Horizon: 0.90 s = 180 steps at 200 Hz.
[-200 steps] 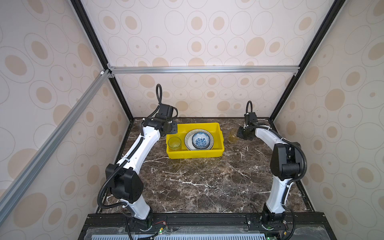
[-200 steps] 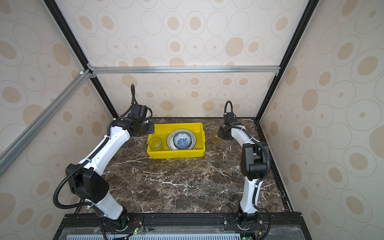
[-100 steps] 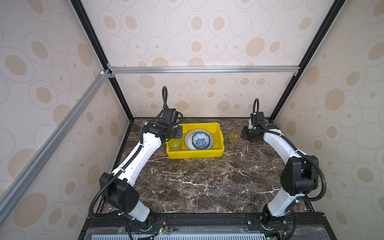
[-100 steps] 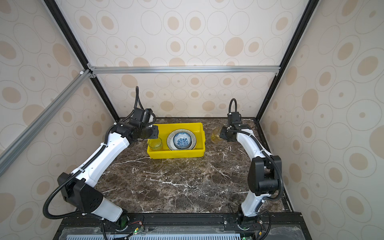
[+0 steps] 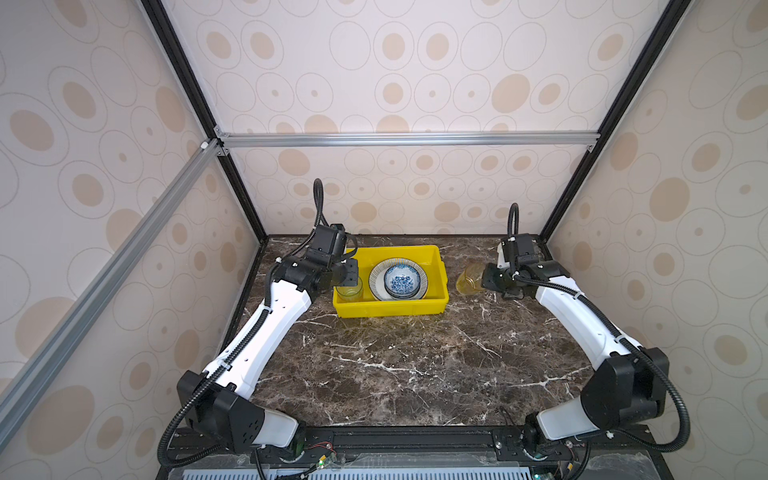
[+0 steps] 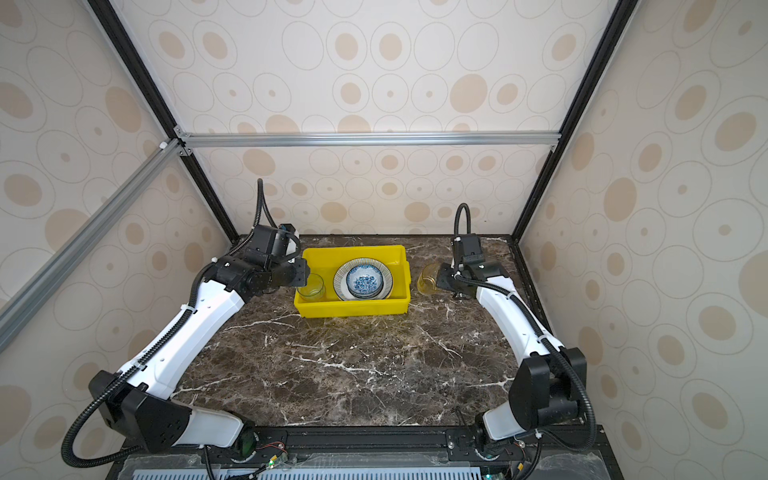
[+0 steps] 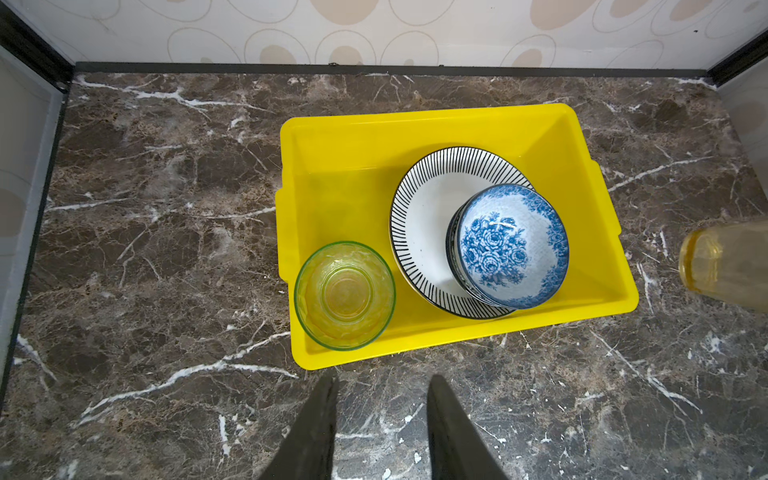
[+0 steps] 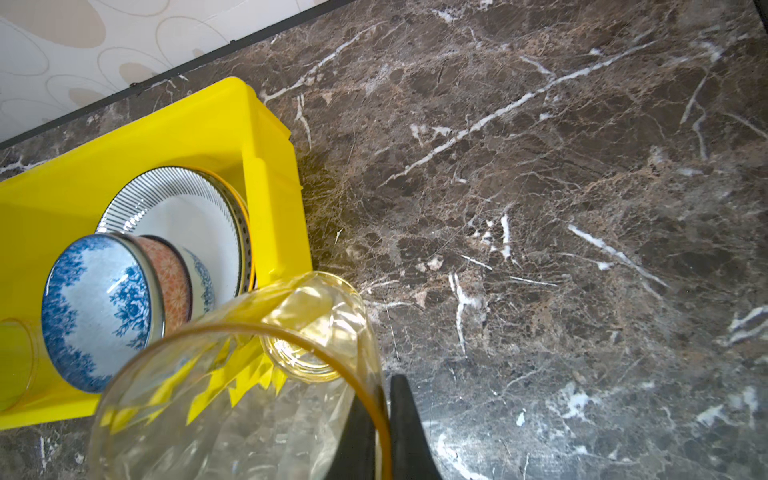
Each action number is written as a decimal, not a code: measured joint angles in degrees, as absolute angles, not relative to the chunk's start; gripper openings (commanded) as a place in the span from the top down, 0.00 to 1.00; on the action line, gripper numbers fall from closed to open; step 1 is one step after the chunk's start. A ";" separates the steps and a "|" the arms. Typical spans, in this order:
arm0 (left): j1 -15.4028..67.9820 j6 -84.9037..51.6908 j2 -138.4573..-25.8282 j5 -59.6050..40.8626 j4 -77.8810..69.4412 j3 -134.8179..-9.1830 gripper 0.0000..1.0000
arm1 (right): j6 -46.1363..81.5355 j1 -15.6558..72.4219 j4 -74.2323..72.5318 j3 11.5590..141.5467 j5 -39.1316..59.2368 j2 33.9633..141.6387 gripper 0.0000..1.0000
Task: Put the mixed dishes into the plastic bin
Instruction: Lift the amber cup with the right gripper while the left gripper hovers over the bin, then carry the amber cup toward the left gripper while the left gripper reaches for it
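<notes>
The yellow plastic bin [image 5: 434, 266] stands at the back middle of the marble table in both top views. In it lie a striped-rim plate [image 5: 376, 279], a blue-floral bowl [image 5: 401, 280] nested on other bowls [image 8: 170, 274], and a green cup [image 5: 349, 291] at its left end. My left gripper [image 7: 380, 380] is open and empty, hovering by the bin's left end near the green cup [image 7: 345, 295]. My right gripper [image 8: 384, 386] is shut on the rim of an amber cup [image 8: 249, 374], which hangs tilted on its side just right of the bin [image 6: 428, 279].
The enclosure's back wall [image 5: 395, 199] runs close behind the bin. Its side walls flank both arms. The dark marble tabletop [image 5: 407, 365] stretches from the bin to the front rail.
My left gripper has moved only a little, staying near the green cup. The right arm has risen, with the amber cup staying beside the bin's right wall.
</notes>
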<state>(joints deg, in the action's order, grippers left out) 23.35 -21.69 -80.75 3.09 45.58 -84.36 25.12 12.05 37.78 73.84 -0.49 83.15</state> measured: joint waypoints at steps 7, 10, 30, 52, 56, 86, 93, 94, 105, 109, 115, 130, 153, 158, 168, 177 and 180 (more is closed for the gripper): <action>23.42 -21.74 -80.66 3.07 45.60 -84.31 0.63 | 25.21 12.36 38.22 73.41 -0.71 82.19 1.00; 23.46 -21.76 -80.62 3.09 45.60 -84.29 0.63 | 25.21 12.45 38.28 73.23 -0.82 81.80 1.00; 23.66 -21.96 -80.23 3.09 45.65 -84.25 0.63 | 25.50 12.80 39.20 72.07 -1.54 79.22 1.00; 23.99 -22.35 -79.64 3.11 45.65 -84.16 0.63 | 25.85 13.37 40.21 70.98 -2.46 76.90 1.00; 24.08 -22.46 -79.50 3.11 45.65 -84.07 0.63 | 25.89 13.56 40.40 70.87 -2.59 76.62 1.00; 24.99 -22.98 -78.50 3.11 45.67 -82.85 0.63 | 26.13 16.53 42.70 70.52 -3.66 74.83 1.00; 25.19 -23.09 -78.41 3.11 45.67 -82.59 0.62 | 26.15 17.39 43.00 70.52 -3.84 74.59 1.00; 25.21 -23.11 -78.41 3.11 45.67 -82.56 0.62 | 26.15 17.47 43.05 70.52 -3.86 74.56 1.00; 25.47 -23.22 -78.39 3.11 45.69 -82.32 0.62 | 26.28 18.92 43.70 70.54 -4.29 74.22 1.00; 25.52 -23.27 -78.39 3.11 45.71 -82.26 0.62 | 26.30 19.38 43.97 70.54 -4.49 74.11 1.00; 25.65 -23.38 -78.39 3.11 45.69 -82.11 0.62 | 26.33 20.12 44.45 70.59 -4.75 73.97 1.00; 25.98 -23.59 -78.28 3.09 45.69 -81.67 0.62 | 26.44 21.76 45.28 70.81 -5.13 73.87 1.00; 26.81 -24.10 -78.00 3.14 45.74 -81.17 0.62 | 26.74 24.43 46.13 71.59 -5.82 73.89 1.00; 27.03 -24.21 -77.93 3.11 45.74 -81.12 0.62 | 26.76 25.10 46.30 71.94 -5.89 73.93 1.00; 27.53 -24.43 -77.78 3.18 45.76 -81.10 0.62 | 26.87 26.61 46.41 72.77 -6.15 74.06 1.00; 28.10 -24.71 -77.60 3.25 45.74 -81.10 0.62 | 26.94 28.08 46.59 73.69 -6.24 74.43 1.00; 28.27 -24.77 -77.52 3.33 45.76 -81.10 0.62 | 26.96 28.51 46.70 74.02 -6.31 74.56 1.00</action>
